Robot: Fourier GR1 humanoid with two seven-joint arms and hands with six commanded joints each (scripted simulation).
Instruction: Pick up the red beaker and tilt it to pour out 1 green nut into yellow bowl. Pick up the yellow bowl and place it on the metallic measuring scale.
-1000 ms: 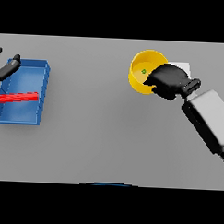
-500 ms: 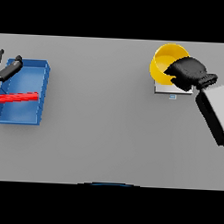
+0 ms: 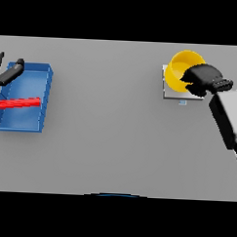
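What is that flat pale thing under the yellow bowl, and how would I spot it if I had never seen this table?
Look to the far right part of the grey table, where the robot's right hand holds the yellow bowl. Beneath the bowl lies the measuring scale, a flat, pale square plate with a small mark at its near edge. Nothing else there is so low and pale; the blue tray sits far left.

Quick count: one yellow bowl point(image 3: 180, 69), one metallic measuring scale point(image 3: 172, 93) under it, one blue tray point(image 3: 23, 121), and one red thing point(image 3: 18, 103) lying in the tray, probably the red beaker on its side. Two dark hands, left hand point(image 3: 9, 72) and right hand point(image 3: 206, 79).
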